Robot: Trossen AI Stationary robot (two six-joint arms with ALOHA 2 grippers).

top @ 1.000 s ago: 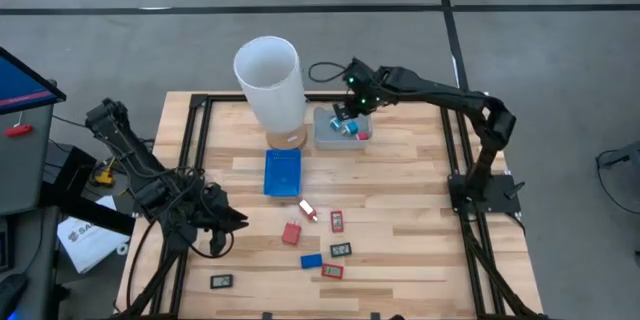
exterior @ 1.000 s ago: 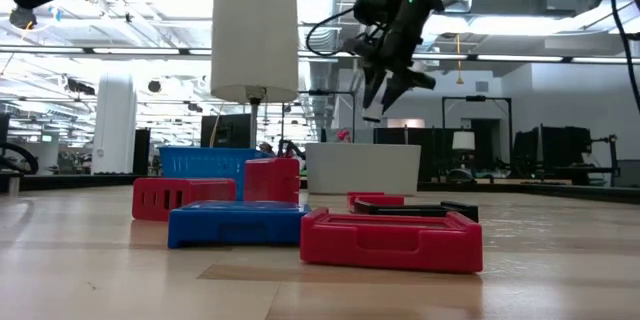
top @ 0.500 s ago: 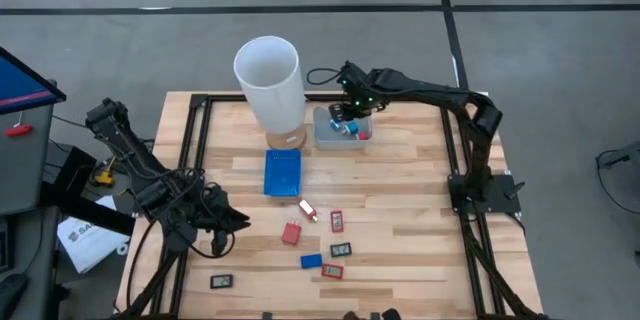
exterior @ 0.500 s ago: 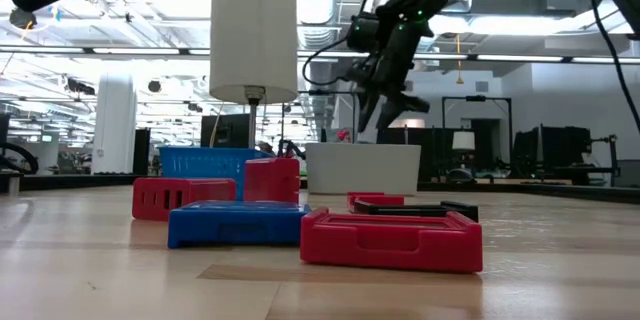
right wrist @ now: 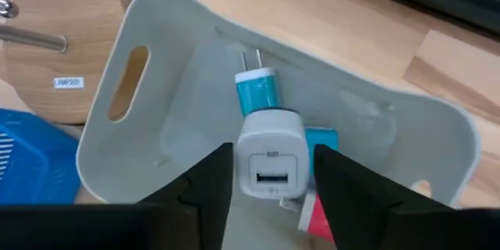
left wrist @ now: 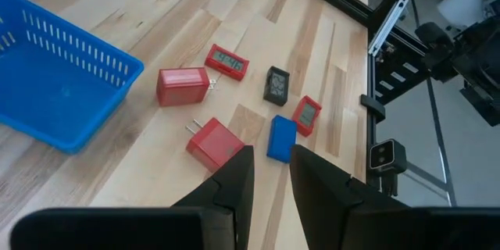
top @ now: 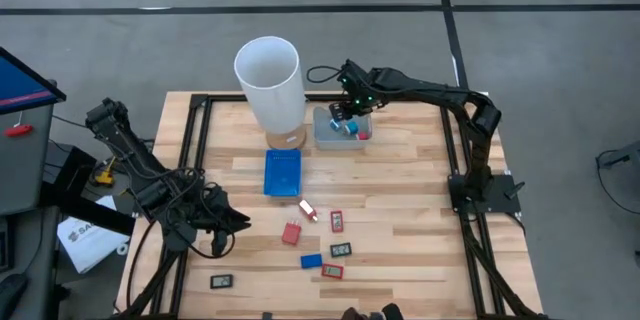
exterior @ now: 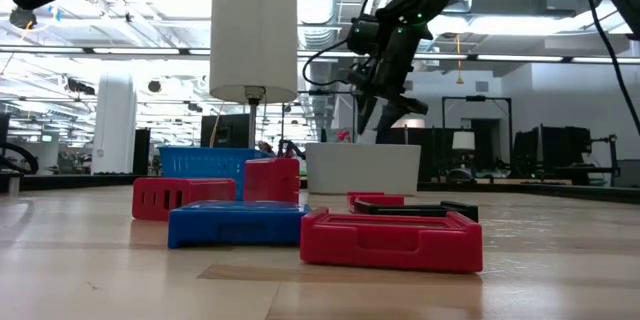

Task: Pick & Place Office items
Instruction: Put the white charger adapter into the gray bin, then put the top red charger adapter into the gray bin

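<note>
Your table (top: pixel 400 185) carries a tall white cylinder (top: pixel 270 85) at the back, with a blue tray (top: pixel 282 173) just in front of it and a grey bin (top: pixel 340 138) beside its base. Your right gripper (top: pixel 349 112) hangs over that bin; between its fingers sits a white charger (right wrist: pixel 269 160), though you cannot tell whether they pinch it or it is loose. Under it in the bin lie a teal plug (right wrist: pixel 256 92) and a bit of red. Your left gripper (top: pixel 232 222) waits well above the table's left front, fingers parted by a narrow gap, empty. The other office items (top: pixel 318 240) are scattered on the wood in front of the tray: red, blue and black pieces, one black piece (top: pixel 221 281) well apart to the left.
</note>
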